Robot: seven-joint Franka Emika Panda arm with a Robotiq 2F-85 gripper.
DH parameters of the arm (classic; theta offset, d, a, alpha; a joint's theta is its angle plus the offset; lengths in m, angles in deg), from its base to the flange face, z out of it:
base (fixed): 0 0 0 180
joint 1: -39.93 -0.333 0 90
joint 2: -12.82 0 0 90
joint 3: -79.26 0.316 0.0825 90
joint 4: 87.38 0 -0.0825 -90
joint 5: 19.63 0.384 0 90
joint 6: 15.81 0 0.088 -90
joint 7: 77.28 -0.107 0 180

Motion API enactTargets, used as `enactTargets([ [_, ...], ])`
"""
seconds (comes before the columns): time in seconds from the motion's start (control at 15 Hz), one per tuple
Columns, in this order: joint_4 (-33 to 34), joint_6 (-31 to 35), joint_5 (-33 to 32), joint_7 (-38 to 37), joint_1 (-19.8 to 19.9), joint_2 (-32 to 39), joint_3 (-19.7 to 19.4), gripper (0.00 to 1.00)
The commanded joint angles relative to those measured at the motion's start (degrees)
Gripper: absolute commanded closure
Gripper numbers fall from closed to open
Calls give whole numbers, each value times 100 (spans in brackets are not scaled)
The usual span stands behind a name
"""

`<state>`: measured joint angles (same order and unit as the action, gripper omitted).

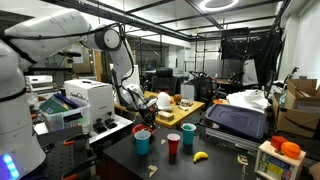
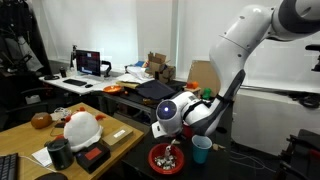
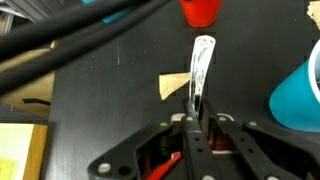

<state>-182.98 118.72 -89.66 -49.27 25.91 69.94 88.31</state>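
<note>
**Gripper** point(image 3: 197, 120): jaws drawn nearly together, clamped on the near end of a clear plastic utensil point(image 3: 201, 65). It is a slim see-through piece, likely a spoon. It sticks straight out ahead of the fingers, over the black table point(image 3: 100, 110).
- Just left of the utensil's shaft, a tan scrap point(image 3: 172, 87) lies on the table.
- To the right stands a blue cup point(image 3: 301, 92), apart from the utensil.
- Farthest ahead, in line with the tip, stands a red cup point(image 3: 200, 10).

**Handling (judgement):** the grip sits at the very end of the handle, so the long free length could swing or slip.
- Move slowly, with the wrist level and the clamp firm.
- Give the blue cup on the right room, since a knock would likely tip it.

**Views compared:**
- Only the wrist view shows the hold clearly. In one exterior view the utensil is too small to find; in the other it is just a thin pale piece.
- An exterior view shows the arm point(image 1: 118, 50) bent down over the table. It also shows a yellow banana-shaped thing point(image 1: 200, 156) right of the cups, which the wrist view misses.
- An exterior view shows a red bowl point(image 2: 167, 158) beneath the wrist, contents unclear. A teal cup point(image 2: 201, 150) stands just right of it, and may be the cup the wrist view sees.
</note>
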Motion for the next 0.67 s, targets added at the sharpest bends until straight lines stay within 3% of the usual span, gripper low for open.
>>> enactTargets([
  [0.0,-323,-265,681,731,290,-332,326,97],
  [0.6,-270,-700,2316,1786,457,-448,503,97],
])
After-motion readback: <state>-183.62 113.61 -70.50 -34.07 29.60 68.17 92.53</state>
